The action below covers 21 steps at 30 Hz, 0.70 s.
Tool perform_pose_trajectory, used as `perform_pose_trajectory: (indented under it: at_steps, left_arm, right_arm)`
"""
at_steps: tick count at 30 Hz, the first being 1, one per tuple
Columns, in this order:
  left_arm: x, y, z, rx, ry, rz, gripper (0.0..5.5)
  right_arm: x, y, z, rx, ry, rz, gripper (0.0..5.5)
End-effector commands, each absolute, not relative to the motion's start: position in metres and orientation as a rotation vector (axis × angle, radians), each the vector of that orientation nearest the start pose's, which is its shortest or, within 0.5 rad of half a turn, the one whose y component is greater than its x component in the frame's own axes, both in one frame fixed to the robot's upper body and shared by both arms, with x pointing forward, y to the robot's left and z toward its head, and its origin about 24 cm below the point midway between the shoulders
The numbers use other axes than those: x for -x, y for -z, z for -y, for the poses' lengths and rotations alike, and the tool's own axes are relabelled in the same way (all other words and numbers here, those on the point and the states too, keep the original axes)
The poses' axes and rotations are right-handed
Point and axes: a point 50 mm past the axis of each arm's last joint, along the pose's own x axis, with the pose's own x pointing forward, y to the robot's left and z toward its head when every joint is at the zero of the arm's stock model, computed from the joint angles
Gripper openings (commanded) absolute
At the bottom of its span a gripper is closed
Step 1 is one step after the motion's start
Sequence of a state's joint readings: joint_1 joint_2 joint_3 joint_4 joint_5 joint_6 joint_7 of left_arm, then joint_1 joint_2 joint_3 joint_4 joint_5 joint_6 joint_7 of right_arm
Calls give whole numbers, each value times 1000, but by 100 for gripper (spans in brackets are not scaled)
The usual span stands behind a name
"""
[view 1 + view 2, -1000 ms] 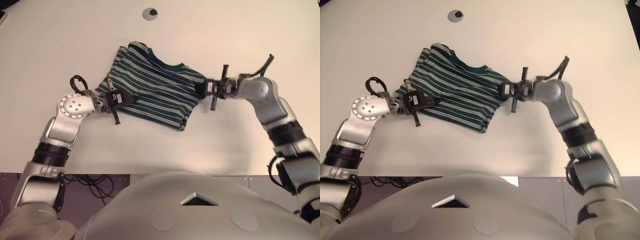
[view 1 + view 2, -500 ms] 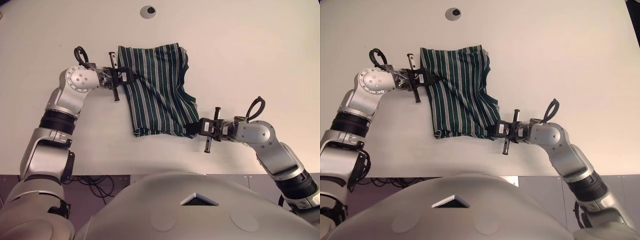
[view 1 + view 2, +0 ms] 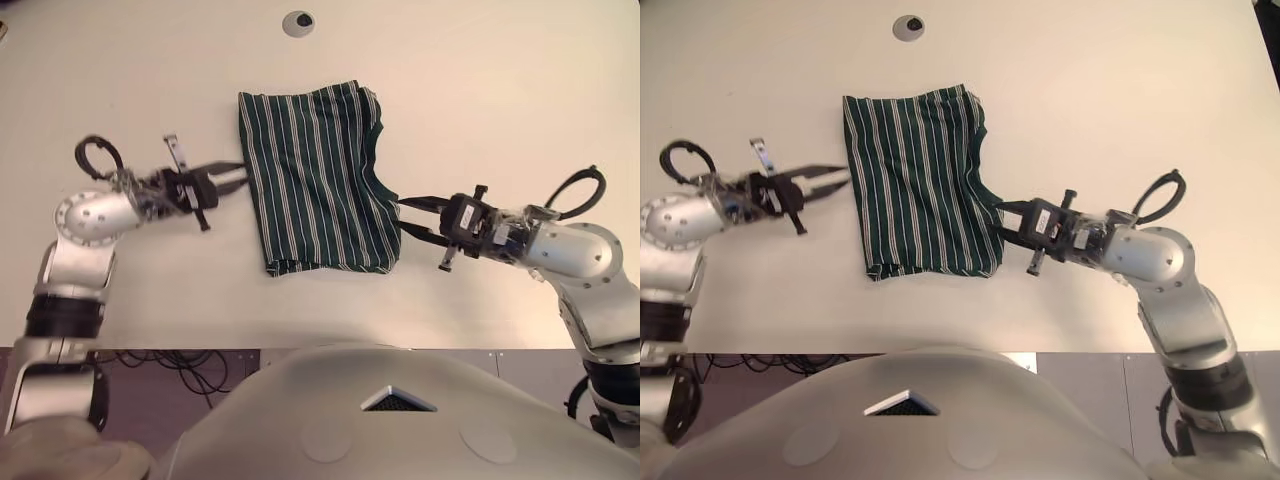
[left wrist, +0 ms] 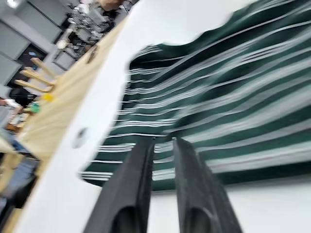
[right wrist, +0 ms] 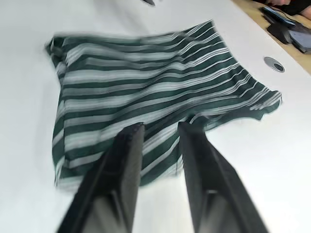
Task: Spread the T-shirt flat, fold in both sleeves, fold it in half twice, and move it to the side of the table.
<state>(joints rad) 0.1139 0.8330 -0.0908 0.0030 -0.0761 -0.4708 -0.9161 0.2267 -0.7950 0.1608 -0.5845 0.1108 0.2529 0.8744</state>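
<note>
since neither gripper holds any cloth, the t-shirt [image 3: 315, 180] rests on the desk [image 3: 500, 90] under its own weight. it forms a flat striped panel mid-desk, well apart from the left and right edges and short of the round grommet [image 3: 297, 24] at the far edge. the stripes run from near edge to far edge, and the collar notch faces the right edge. the panel looks doubled, so the sleeve folds and at least one half fold are judged complete. the layer count cannot be confirmed.

left gripper [image 3: 240, 174]: fingers slightly parted, empty, tips just beside the panel's left side.

right gripper [image 3: 402, 217]: fingers about half open, empty, tips at the panel's right side toward its near corner. contact with the hem cannot be told.

this low stance on opposite sides suits taking both sides for the next fold. risk: a one-layer pinch would open the fold.
</note>
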Motion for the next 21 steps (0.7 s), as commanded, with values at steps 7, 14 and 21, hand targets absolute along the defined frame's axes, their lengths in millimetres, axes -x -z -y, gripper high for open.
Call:
perform_pose_trajectory:
  at_steps: [7, 14, 21]
  left_arm:
    - [-132, -53, -222, -807, 1366, -354, 193]
    - [-134, -38, -214, -901, 1395, -348, 193]
    - [-142, -34, -204, -987, 1404, -274, 193]
  right_arm:
    - [-141, -55, 170, 638, -1383, -397, 295]
    - [-146, -33, 157, 731, -1367, -369, 295]
    - [-160, -19, 152, 846, -1308, -328, 295]
